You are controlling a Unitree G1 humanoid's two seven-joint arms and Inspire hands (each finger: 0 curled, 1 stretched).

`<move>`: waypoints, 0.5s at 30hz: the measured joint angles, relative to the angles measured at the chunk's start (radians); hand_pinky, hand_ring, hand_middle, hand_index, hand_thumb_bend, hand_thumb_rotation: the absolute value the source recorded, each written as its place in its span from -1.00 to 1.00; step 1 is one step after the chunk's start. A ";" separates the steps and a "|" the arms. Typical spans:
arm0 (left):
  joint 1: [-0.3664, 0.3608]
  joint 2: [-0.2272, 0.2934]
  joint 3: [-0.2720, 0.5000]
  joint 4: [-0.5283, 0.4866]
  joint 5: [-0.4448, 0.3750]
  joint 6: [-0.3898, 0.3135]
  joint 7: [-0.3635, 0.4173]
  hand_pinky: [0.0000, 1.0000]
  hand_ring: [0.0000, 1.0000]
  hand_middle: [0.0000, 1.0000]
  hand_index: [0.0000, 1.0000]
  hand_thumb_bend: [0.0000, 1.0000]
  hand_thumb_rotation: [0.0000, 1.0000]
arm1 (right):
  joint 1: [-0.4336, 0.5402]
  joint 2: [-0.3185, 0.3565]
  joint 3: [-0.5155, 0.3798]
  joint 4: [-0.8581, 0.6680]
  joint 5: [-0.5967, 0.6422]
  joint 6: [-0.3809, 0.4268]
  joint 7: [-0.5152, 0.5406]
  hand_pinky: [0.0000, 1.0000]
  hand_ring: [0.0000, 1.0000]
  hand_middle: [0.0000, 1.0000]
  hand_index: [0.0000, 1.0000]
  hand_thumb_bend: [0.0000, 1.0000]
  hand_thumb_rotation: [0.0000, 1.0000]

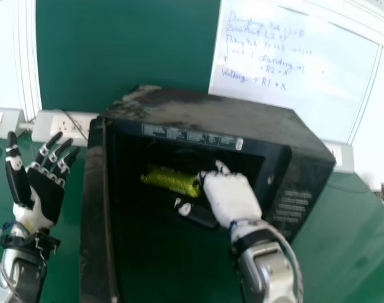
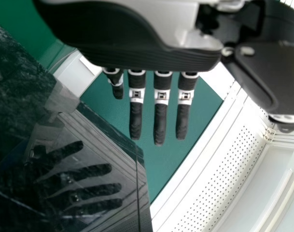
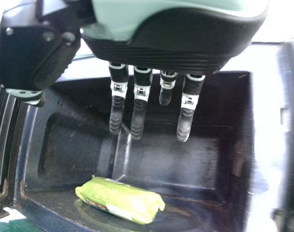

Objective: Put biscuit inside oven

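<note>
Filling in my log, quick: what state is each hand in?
Left hand: open, holding nothing.
Right hand: open, holding nothing; biscuit packet lies inside the oven.

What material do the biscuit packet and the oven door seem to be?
The biscuit packet looks like thin, shiny plastic film, green-yellow, judging by its crinkled, gathered ends and bright highlights. The oven door has a dark, glossy face that mirrors the left hand, so probably glass, though polished plastic is possible.
</note>
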 measured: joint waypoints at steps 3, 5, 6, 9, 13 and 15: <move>0.000 -0.003 0.000 0.003 -0.002 -0.001 -0.001 0.49 0.43 0.43 0.48 0.69 -0.31 | 0.057 0.000 -0.038 -0.025 0.015 -0.030 -0.051 0.17 0.28 0.33 0.37 0.58 -0.30; 0.000 -0.003 0.000 0.003 0.000 -0.002 -0.001 0.48 0.43 0.43 0.48 0.69 -0.29 | 0.099 0.002 -0.066 -0.041 0.035 -0.055 -0.096 0.19 0.31 0.35 0.38 0.59 -0.31; -0.001 -0.003 0.000 0.003 0.001 -0.002 -0.001 0.48 0.44 0.44 0.50 0.68 -0.29 | 0.118 0.004 -0.080 -0.045 0.051 -0.065 -0.115 0.18 0.31 0.36 0.38 0.59 -0.31; -0.001 -0.003 0.001 0.004 0.001 -0.002 -0.001 0.49 0.45 0.46 0.53 0.68 -0.29 | 0.179 0.015 -0.122 -0.067 0.099 -0.089 -0.173 0.21 0.35 0.40 0.42 0.58 -0.33; -0.001 -0.002 0.002 0.004 0.001 -0.002 0.000 0.49 0.45 0.45 0.51 0.68 -0.28 | 0.231 0.021 -0.181 -0.077 0.170 -0.123 -0.222 0.21 0.38 0.43 0.43 0.56 -0.28; -0.001 -0.002 0.002 0.004 0.000 -0.002 0.000 0.50 0.45 0.44 0.50 0.68 -0.29 | 0.246 0.024 -0.204 -0.079 0.206 -0.132 -0.228 0.22 0.39 0.42 0.44 0.53 -0.25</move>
